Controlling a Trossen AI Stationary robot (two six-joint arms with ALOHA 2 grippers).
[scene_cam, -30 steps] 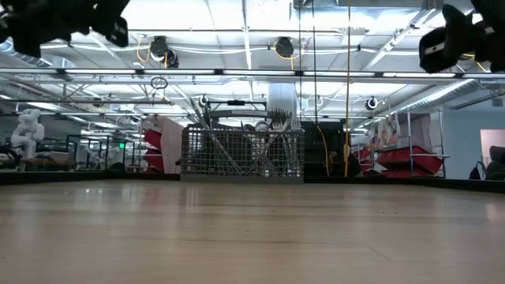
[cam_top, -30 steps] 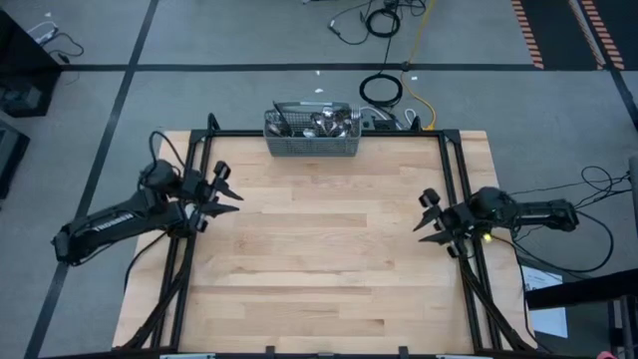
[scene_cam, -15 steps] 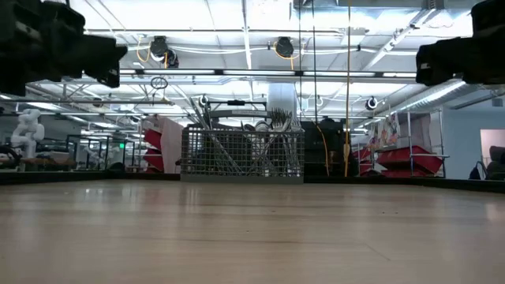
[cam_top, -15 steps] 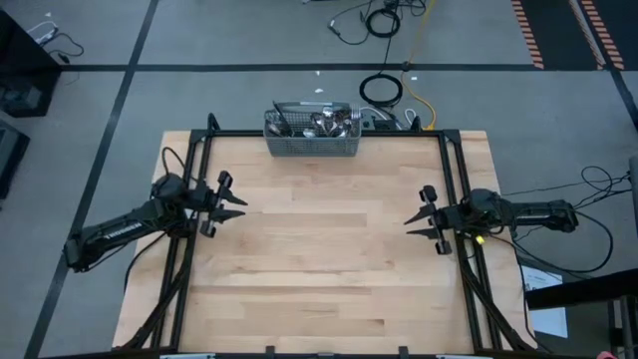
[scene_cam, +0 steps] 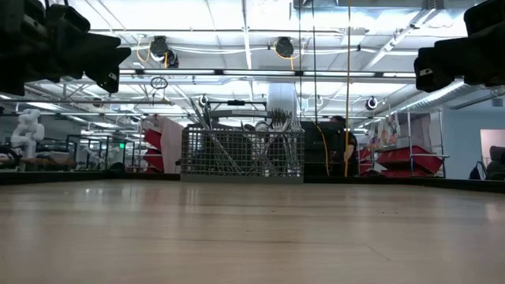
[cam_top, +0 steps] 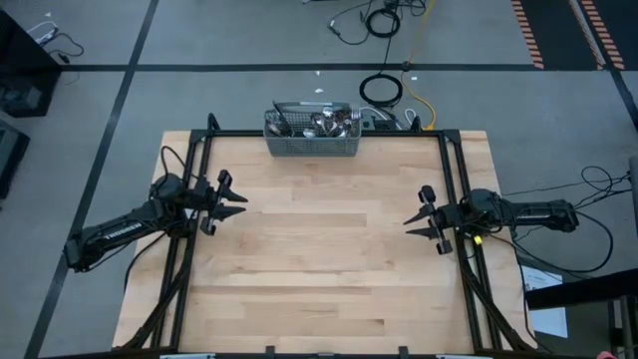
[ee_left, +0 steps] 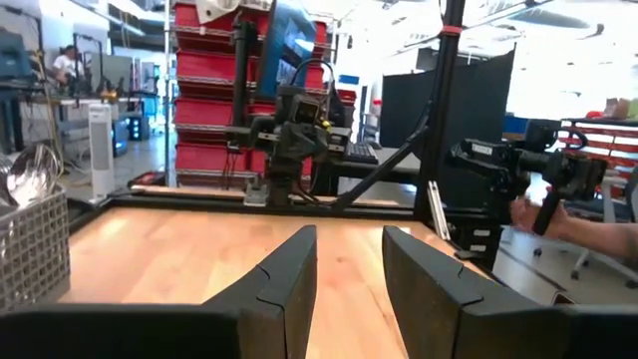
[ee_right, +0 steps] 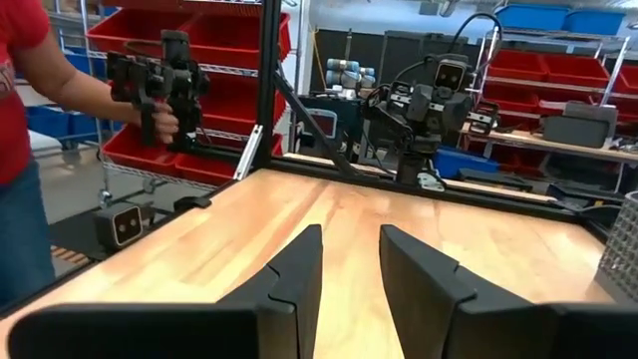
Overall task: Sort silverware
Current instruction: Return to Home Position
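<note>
the left gripper (cam_top: pixel 242 204) is easing a little farther in over the left edge of the table (cam_top: pixel 319 269), and its arm is still angling toward the far side. the right gripper (cam_top: pixel 409 225) is creeping slightly inward from the right edge (most of the shift came in the first half second). in the low view both are hanging lower in the upper corners.

Shiny metal silverware (cam_top: pixel 326 122), matt wooden table (cam_top: pixel 329 259)
</note>
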